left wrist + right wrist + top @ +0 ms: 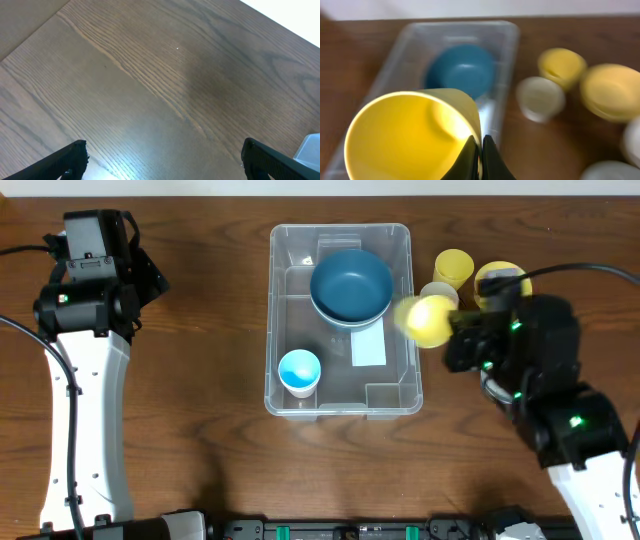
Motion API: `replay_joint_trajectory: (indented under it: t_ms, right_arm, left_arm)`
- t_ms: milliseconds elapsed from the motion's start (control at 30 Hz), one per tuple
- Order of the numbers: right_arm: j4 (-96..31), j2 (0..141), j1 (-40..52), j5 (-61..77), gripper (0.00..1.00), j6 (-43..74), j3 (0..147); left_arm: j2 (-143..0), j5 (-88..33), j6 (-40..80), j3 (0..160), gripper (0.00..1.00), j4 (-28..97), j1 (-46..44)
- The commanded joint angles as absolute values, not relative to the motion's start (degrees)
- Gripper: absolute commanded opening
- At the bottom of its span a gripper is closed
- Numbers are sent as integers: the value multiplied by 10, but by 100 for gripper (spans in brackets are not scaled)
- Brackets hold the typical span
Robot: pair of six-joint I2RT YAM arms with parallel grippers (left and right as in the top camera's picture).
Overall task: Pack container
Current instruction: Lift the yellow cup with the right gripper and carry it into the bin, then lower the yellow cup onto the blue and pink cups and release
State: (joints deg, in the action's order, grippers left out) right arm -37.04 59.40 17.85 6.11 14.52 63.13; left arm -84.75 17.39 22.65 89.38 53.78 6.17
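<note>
Table (pixel 220 470); container (pixel 272 330) holds 1 bowl (pixel 350 283). Right gripper (pixel 481 150) pinches yellow cup (pixel 410 135); left gripper (pixel 167 160) spread.

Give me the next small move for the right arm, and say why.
Probably shift the right tool a little left, so the yellow cup pinched by its rim hangs over the container. In the overhead view the cup is at the bin's right wall, not yet inside; the blue bowl and small blue cup leave bare floor between them.
</note>
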Motion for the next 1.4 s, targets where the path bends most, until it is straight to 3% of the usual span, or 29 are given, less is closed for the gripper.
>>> replay_joint_trajectory:
  t_ms: [0, 433, 733, 1100, 1233, 1367]
  right_arm:
    - [-352, 597, 247, 59, 1, 181, 629]
    - [-258, 752, 429, 27, 1, 219, 630]
    - [-273, 852, 463, 12, 1, 232, 661]
    - [-286, 863, 463, -26, 2, 231, 662]
    - [-269, 863, 463, -22, 33, 227, 662]
    - [-241, 863, 461, -11, 39, 220, 662]
  left_arm:
    - [-847, 186, 230, 903, 98, 540, 64]
    - [-847, 186, 230, 903, 98, 539, 64]
    - [-847, 186, 230, 903, 98, 540, 64]
    - [-847, 186, 230, 903, 98, 539, 64]
    - [-847, 186, 230, 903, 98, 539, 64]
    - [-847, 186, 230, 903, 98, 540, 64]
